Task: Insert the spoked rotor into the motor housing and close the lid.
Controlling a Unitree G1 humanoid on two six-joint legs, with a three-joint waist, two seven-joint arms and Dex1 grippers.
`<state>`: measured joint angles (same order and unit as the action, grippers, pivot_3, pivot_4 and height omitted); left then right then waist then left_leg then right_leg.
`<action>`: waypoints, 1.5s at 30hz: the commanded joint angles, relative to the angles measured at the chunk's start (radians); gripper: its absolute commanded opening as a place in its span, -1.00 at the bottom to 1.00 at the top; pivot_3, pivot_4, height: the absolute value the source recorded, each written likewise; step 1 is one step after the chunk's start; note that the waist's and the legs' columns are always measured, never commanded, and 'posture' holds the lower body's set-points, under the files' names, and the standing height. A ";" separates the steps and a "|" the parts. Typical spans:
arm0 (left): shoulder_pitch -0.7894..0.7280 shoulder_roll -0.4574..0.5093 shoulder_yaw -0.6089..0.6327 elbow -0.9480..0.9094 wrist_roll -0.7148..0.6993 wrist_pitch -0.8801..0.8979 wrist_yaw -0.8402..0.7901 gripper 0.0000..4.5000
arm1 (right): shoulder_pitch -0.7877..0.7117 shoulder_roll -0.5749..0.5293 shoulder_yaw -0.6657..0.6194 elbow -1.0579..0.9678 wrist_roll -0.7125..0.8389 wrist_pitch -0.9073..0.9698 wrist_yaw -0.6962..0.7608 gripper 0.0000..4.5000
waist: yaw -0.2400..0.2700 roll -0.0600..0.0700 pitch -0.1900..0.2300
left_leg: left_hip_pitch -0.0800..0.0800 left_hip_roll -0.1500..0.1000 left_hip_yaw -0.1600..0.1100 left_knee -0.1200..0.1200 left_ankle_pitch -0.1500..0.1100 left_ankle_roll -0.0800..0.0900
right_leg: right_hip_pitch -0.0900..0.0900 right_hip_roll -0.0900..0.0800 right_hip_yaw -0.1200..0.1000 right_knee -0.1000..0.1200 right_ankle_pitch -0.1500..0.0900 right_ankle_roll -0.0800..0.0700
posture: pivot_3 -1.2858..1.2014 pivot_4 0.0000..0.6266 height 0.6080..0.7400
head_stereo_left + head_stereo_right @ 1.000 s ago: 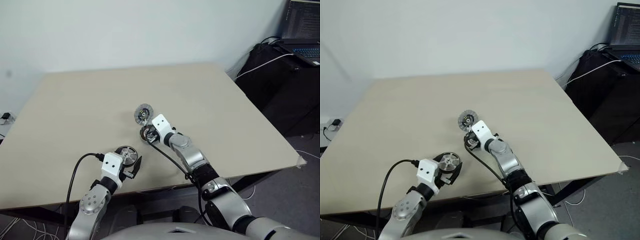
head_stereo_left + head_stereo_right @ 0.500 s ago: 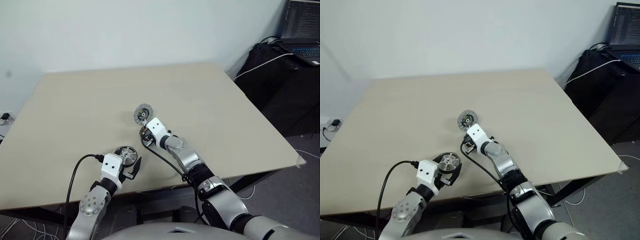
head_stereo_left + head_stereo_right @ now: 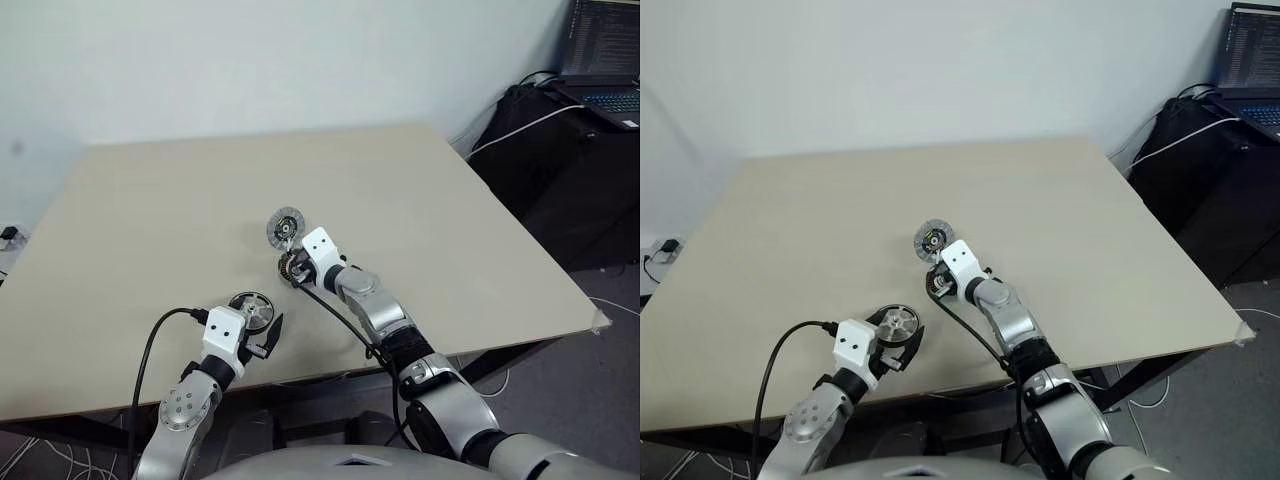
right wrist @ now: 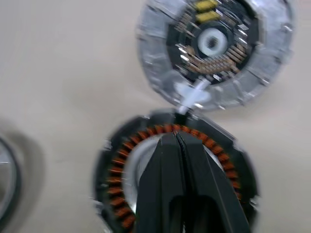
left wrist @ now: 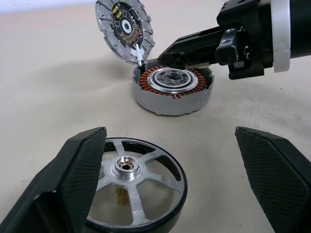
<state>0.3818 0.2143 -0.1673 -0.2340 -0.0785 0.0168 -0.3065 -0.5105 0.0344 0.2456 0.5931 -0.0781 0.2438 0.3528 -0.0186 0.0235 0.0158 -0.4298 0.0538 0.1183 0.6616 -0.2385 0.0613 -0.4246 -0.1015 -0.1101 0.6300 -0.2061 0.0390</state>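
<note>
Rotor first, since it's furthest left: the spoked rotor lies flat on the tabletop, hub pointing up, right in front of the left end effector. That end effector is spread wide, with one finger up against the rotor's rim on one side and the other finger well off to the far side, so the rotor sits inside the gap but off-centre. Nothing is pinched yet.

Moving right and a bit further out on the tabletop, the motor housing sits open side up, copper windings showing around the silvery centre. The lid is tipped up on edge just beyond it, ribbed face and dark centre turned this way, joined to the housing rim by a little white piece.

Then the right end effector: fingers pressed together, holding nothing, tip resting over the housing's windings near that joint.

So the relation that matters, I reckon: the rotor is way nearer the left arm, basically already between its fingers, and the housing lies forward and to the right of it. Rotor axis and housing axis are both vertical, so it looks like a grab, lift, shift across and drop in without any flipping. The right arm probably has to clear off the housing first, as it's parked right over the hole
</note>
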 commanded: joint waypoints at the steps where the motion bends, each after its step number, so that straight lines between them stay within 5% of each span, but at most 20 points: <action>1: -0.007 -0.005 0.001 -0.029 0.001 -0.013 -0.001 1.00 | -0.028 0.006 0.004 0.018 -0.011 -0.015 -0.003 -0.98 | -0.002 0.000 0.000 | 0.000 0.000 0.000 0.000 0.000 0.000 | 0.000 0.001 0.000 0.000 0.000 0.000 | 0.03 -1.00 1.00; 20: -0.006 -0.006 0.000 -0.026 0.001 -0.017 0.000 1.00 | 0.011 0.000 0.024 -0.034 -0.018 -0.026 0.035 -0.98 | -0.006 -0.001 -0.001 | 0.002 0.007 0.006 0.000 0.001 -0.003 | -0.002 0.006 0.004 0.000 0.003 -0.005 | 0.03 -1.00 1.00; 30: 0.029 -0.074 0.110 -0.094 -0.039 -0.081 0.100 1.00 | 0.240 -0.100 -0.010 -0.482 0.073 0.016 0.117 -0.98 | -0.001 -0.003 0.001 | 0.001 0.007 0.008 0.000 0.001 -0.003 | -0.004 0.006 0.007 0.000 0.003 -0.004 | 0.03 -1.00 1.00; 45: 0.110 -0.244 0.200 -0.080 -0.372 0.198 0.118 1.00 | 0.527 -0.222 -0.055 -0.861 0.172 0.193 0.109 -0.98 | -0.002 -0.014 0.009 | 0.001 0.008 0.006 0.000 0.000 -0.003 | -0.004 0.004 0.006 -0.001 0.003 -0.004 | 0.03 -1.00 1.00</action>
<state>0.5081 -0.0237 0.0233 -0.3050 -0.4147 0.1983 -0.1775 0.0225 -0.1919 0.2014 -0.2190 0.0785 0.4288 0.4721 -0.0211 0.0096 0.0247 -0.4287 0.0616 0.1247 0.6617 -0.2383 0.0578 -0.4289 -0.0971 -0.1042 0.6288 -0.2033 0.0348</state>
